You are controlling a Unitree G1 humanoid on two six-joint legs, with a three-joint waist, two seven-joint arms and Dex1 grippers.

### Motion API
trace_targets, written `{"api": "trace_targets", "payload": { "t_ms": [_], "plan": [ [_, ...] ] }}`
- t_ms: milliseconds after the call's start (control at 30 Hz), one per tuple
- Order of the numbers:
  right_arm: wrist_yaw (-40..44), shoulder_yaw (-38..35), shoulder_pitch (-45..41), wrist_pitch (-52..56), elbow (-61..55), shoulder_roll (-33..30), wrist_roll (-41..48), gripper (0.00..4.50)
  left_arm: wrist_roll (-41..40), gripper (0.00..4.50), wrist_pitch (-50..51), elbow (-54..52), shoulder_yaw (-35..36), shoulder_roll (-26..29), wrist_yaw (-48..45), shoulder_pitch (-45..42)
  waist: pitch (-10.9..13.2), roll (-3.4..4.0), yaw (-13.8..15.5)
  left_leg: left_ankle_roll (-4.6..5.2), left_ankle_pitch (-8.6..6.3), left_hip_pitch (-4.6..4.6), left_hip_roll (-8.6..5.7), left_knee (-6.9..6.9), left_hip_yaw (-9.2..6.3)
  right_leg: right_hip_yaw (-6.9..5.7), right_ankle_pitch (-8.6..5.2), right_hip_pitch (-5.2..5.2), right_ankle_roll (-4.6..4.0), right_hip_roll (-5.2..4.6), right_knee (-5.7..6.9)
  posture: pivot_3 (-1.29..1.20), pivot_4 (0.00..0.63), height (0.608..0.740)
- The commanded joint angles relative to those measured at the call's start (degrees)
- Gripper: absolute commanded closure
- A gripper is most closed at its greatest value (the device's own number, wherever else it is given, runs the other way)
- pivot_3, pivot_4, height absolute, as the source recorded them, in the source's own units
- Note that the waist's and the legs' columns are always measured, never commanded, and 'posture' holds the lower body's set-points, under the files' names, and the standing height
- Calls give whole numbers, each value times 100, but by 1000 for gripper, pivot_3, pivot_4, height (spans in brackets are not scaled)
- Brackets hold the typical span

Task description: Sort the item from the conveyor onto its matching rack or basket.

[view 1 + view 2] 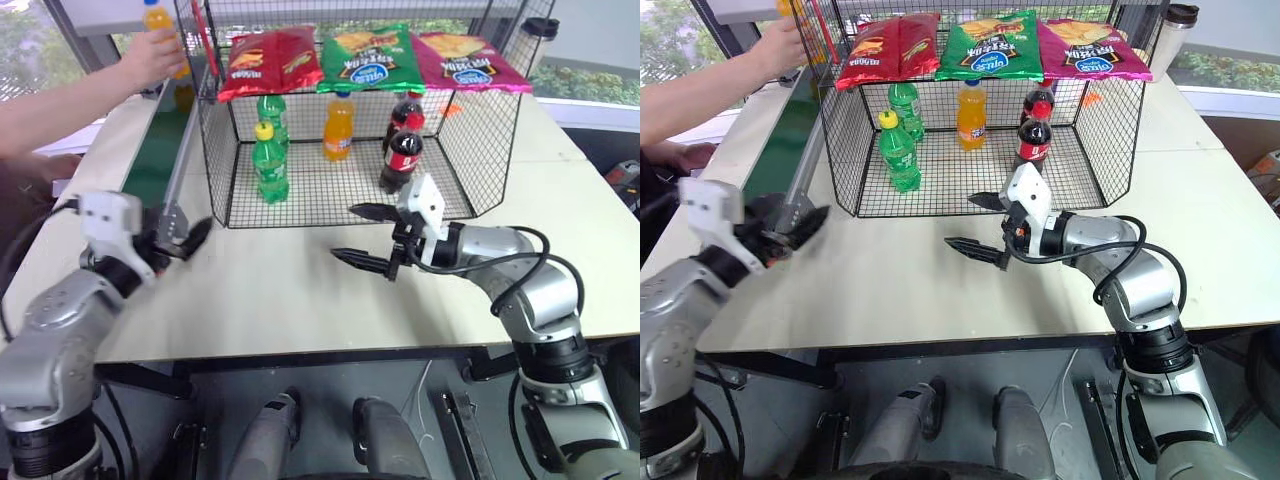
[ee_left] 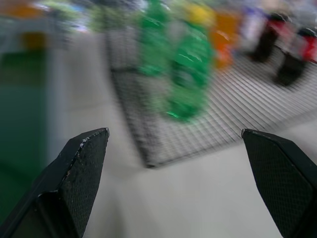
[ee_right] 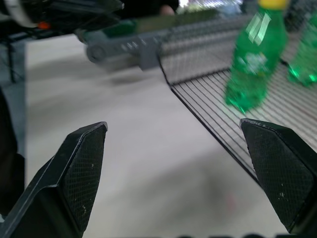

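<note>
Above the table, both end effectors, left (image 1: 185,238) and right (image 1: 368,236), wide open, empty

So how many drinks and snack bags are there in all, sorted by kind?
Green soda bottles in the wire basket: 2
Dark cola bottles in the basket: 2
Orange soda bottles: 2, one in the basket, one held in a person's hand over the conveyor
Snack bags on the basket's top: 3 (red, green, pink)
Total: 9
</note>
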Motion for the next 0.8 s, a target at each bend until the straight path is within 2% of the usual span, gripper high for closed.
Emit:
{"api": "trace_targets", "payload": {
  "t_ms": [33,300,500,800],
  "plan": [
    [12,-38,-162,17,-270,55,228,64,267,0,-337,304,334,36,348,90,0,0,16,0,0,0,0,0,0,0,1,0,-3,-1,-2,0,150,738],
    [-16,40,-113,36,-282,65,264,64,669,0,-905,778,362,-54,890,134,-1,-3,7,1,-1,-4,-2,-3,1,-1,5,5,-6,-1,-24,0,150,738],
    [-45,51,-21,43,-296,20,234,64,478,0,-1112,915,391,-58,802,128,-1,-3,8,1,-1,-4,-1,-6,0,-1,5,3,-6,-1,-24,0,150,738],
    [-59,65,21,24,-288,-19,203,64,717,0,-1186,925,98,-28,750,256,-1,-3,7,1,-2,-5,-1,-6,1,-1,5,3,-6,-2,-24,0,150,738]
  ]
}}
